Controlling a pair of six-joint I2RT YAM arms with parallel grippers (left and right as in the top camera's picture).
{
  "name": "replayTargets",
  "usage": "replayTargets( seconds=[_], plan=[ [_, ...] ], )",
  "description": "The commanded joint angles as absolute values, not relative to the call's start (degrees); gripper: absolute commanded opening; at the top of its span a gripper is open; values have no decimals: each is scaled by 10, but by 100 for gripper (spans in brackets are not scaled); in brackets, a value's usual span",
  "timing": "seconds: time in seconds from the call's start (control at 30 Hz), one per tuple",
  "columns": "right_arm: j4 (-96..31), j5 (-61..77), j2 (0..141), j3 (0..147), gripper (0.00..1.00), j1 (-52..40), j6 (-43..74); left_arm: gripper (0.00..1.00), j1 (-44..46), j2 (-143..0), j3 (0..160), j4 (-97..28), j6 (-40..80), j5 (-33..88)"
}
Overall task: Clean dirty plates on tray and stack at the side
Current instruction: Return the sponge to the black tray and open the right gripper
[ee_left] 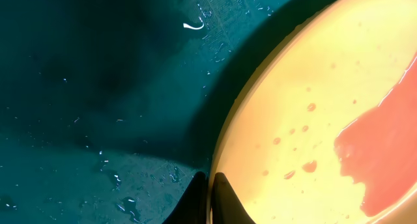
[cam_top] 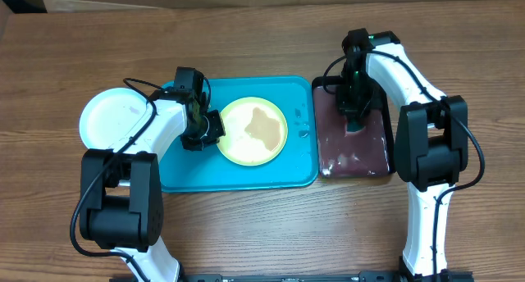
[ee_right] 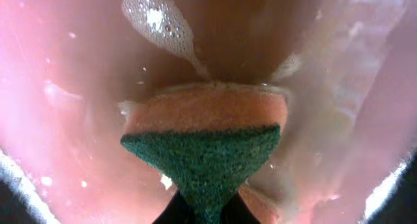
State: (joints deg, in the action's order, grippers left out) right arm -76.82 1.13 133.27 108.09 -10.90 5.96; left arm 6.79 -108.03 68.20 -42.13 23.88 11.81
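Sponge [ee_right: 205, 152], rough green scrub face on soft orange foam, is clamped in the right gripper [cam_top: 354, 118] and dunked in the black tray's [cam_top: 379, 155] sudsy pinkish water. Left gripper [ee_left: 210, 195] pinches the rim of the glossy yellow-green plate [cam_top: 253, 132], which is brown-smeared and sits on the blue tray [cam_top: 189, 171]. Looks like the wetting step. Next: carry the sponge across and scrub the smear.

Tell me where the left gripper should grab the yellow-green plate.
Its left rim, from the left: the yellow-green plate lies flat on the tray, so only that thin raised lip fits between fingers. The left gripper grips it there.
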Motion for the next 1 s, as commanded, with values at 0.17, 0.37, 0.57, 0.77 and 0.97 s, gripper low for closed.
replayTargets(
  seconds=[0.17, 0.37, 0.57, 0.77, 0.97],
  plan=[
    [-831, 11, 1332, 1168, 7, -106, 60, 6, 72, -1086, 680, -420, 243, 119],
    [-829, 11, 1332, 1150, 8, -106, 60, 6, 72, -1086, 680, -420, 243, 119],
    [-803, 12, 1332, 1115, 12, -107, 60, 9, 72, -1086, 680, -416, 243, 118],
    [-785, 26, 1332, 1090, 36, -107, 60, 14, 72, -1086, 680, -413, 243, 116],
    [-823, 68, 1332, 1183, 37, -88, 60, 22, 72, -1086, 680, -413, 243, 114]
  ],
)
